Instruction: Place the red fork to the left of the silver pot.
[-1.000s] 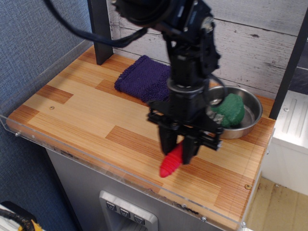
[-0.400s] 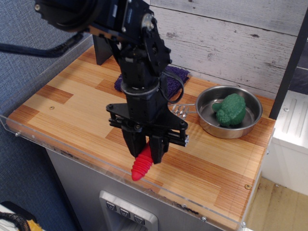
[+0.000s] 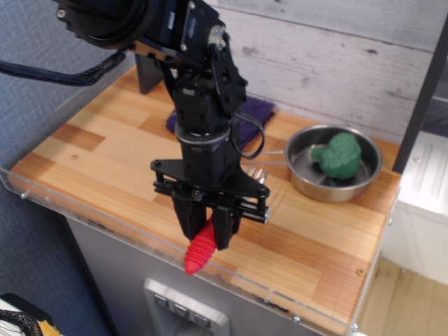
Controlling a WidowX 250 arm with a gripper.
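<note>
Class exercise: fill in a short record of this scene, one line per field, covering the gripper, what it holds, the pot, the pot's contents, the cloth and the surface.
gripper: pointing down, shut on the red fork
red fork: red handle sticks out below the gripper, near the table's front edge
silver pot: back right on the table, right of the gripper
pot contents: green toy vegetable
cloth: purple cloth behind the arm, mostly hidden
surface: wooden table

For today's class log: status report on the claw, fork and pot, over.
Claw shut on red fork, handle pointing down near front edge. Pot off to the right, green toy inside. Table under the fork bare, nothing blocking.
</note>
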